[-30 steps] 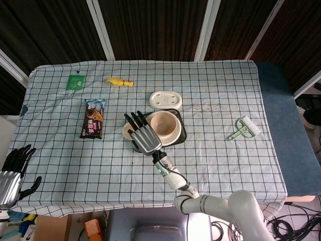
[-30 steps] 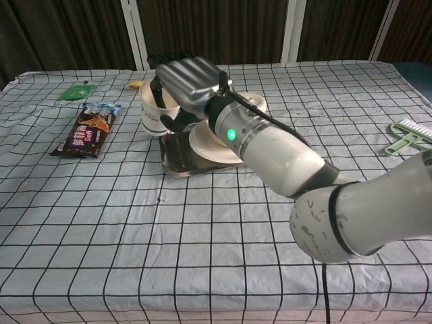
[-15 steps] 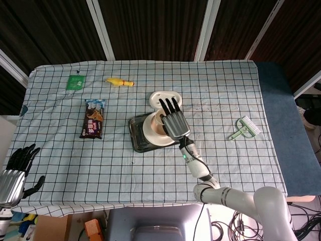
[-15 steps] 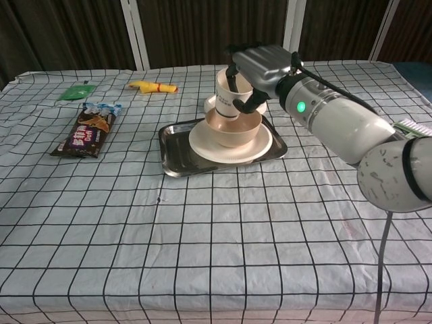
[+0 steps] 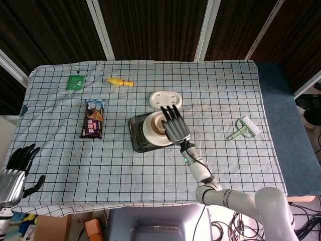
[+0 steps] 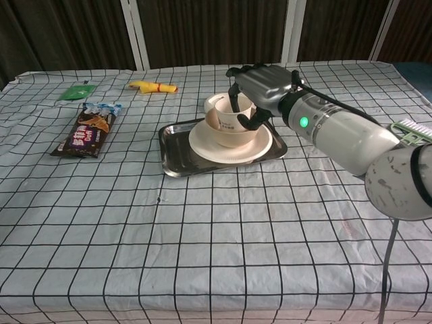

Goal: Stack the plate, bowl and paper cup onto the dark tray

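Cup (image 6: 227, 118) now lower, inside bowl (image 6: 233, 136).

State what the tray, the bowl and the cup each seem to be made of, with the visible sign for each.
Tray: probably polished metal; its dark surface mirrors the surroundings.
Bowl: likely ceramic or hard plastic; smooth, thick-walled, pinkish-beige.
Paper cup: looks like paper; thin white wall with small print, held by the right hand.

Silver-backed, black-fingered right hand (image 6: 260, 84), white forearm with green light.
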Available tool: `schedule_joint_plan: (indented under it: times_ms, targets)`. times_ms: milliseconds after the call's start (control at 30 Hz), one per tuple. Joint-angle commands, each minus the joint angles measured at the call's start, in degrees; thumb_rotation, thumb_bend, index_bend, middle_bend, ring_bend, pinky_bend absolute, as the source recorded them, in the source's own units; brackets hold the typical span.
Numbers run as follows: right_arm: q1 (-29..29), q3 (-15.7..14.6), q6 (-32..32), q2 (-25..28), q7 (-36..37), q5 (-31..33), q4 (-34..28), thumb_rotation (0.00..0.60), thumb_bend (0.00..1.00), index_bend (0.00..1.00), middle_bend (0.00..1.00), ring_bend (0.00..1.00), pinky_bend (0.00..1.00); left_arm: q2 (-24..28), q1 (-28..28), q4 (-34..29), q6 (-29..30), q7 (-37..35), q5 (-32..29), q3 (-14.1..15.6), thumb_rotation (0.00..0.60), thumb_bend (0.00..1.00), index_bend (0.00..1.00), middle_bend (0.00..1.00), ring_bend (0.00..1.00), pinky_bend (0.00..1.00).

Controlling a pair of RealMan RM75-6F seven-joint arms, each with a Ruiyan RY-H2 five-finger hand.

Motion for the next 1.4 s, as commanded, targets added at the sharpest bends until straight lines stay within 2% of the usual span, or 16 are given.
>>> schedule_joint_plan:
  times_ms: [33, 200, 300, 367, 467, 600, 667, 733, 800, 933, 1033, 1133, 1233, 1400]
  targets:
    - [-0.1, 0.1, -0.1, 0.1, -0.9, 1.0, -0.5, 0.600, 0.45, 0.45, 0.03, 0.00, 0.00, 0.1, 0.0, 0.0, -0.1, -0.4, -0.2, 0.0, 0.600, 0.35, 0.00, 0.00, 0.00, 0.02]
    - [-0.5, -0.2, 1.6, 1.5, -1.8, 0.4, -3.6, 0.600, 0.45, 0.38, 0.03, 0.00, 0.00, 0.2, 0.0, 0.0, 0.1, -0.6, -0.2, -0.1, 0.600, 0.35, 0.00, 0.00, 0.00, 0.02]
    - [-2.3, -1.2, 3.7, 4.3, -3.5, 0.1, -9.2, 0.600, 0.44, 0.29, 0.02, 0.00, 0.00, 0.2, 0.1, 0.1, 0.2, -0.9, -0.2, -0.1, 0.600, 0.36, 0.00, 0.00, 0.00, 0.02]
    - [-4.3, -2.6, 5.6, 7.9, -5.9, 0.1, -15.4, 0.600, 0.39, 0.20, 0.02, 0.00, 0.00, 0.4, 0.2, 0.1, 0.1, -1.4, -0.6, -0.2, 0.600, 0.36, 0.00, 0.00, 0.00, 0.02]
    - [-8.6, -5.0, 10.0, 14.5, -8.6, -0.6, -26.5, 0.600, 0.32, 0.03, 0.00, 0.00, 0.00, 0.6, 0.3, 0.1, 0.1, -1.3, -0.9, -0.2, 0.600, 0.36, 0.00, 0.00, 0.00, 0.03]
    - [-16.9, -10.7, 18.2, 24.7, -8.2, -4.1, -40.5, 0.600, 0.31, 0.00, 0.00, 0.00, 0.00, 0.9, 0.5, -0.1, 0.1, -0.1, -0.4, 0.2, 0.600, 0.36, 0.00, 0.00, 0.00, 0.02]
    - [-20.9, -14.3, 22.5, 29.0, -7.3, -8.2, -43.4, 0.600, 0.31, 0.00, 0.00, 0.00, 0.00, 1.2, 0.5, -0.4, -0.5, -0.1, -0.4, 0.7, 0.600, 0.36, 0.00, 0.00, 0.00, 0.02]
    - [-25.5, -18.4, 27.5, 33.3, -6.2, -12.6, -44.9, 0.600, 0.31, 0.00, 0.00, 0.00, 0.00, 1.9, 0.6, -1.0, -1.4, -0.4, -0.9, 1.1, 0.600, 0.37, 0.00, 0.00, 0.00, 0.02]
    - [-30.3, -21.5, 31.9, 36.3, -3.4, -14.1, -45.9, 0.600, 0.31, 0.00, 0.00, 0.00, 0.00, 2.3, 0.7, -1.4, -1.5, -0.3, -1.5, 0.9, 0.600, 0.37, 0.00, 0.00, 0.00, 0.02]
    - [-38.6, -24.9, 38.8, 36.8, 3.2, -15.4, -42.4, 0.600, 0.31, 0.00, 0.00, 0.00, 0.00, 2.2, 0.6, -1.6, -1.3, 0.5, -1.9, 0.4, 0.600, 0.37, 0.00, 0.00, 0.00, 0.02]
    - [-42.3, -25.5, 40.5, 35.2, 7.8, -14.7, -38.7, 0.600, 0.32, 0.00, 0.00, 0.00, 0.00, 2.0, 0.4, -1.7, -1.9, 1.2, -2.1, 0.4, 0.600, 0.37, 0.00, 0.00, 0.00, 0.02]
    - [-42.9, -26.5, 37.1, 37.3, 8.2, -14.0, -38.6, 0.600, 0.31, 0.00, 0.00, 0.00, 0.00, 1.8, 0.3, -2.1, -2.2, 2.3, -1.9, 0.5, 0.600, 0.37, 0.00, 0.00, 0.00, 0.02]
    - [-43.5, -24.6, 38.0, 37.1, 8.2, -14.2, -38.7, 0.600, 0.31, 0.00, 0.00, 0.00, 0.00, 1.4, 0.1, -2.0, -2.3, 2.7, -1.6, 0.4, 0.600, 0.37, 0.00, 0.00, 0.00, 0.02]
    - [-44.3, -24.0, 36.9, 37.5, 8.9, -15.6, -39.3, 0.600, 0.31, 0.00, 0.00, 0.00, 0.00, 1.2, -0.2, -1.5, -3.0, 2.5, -2.1, 0.3, 0.600, 0.37, 0.00, 0.00, 0.00, 0.02]
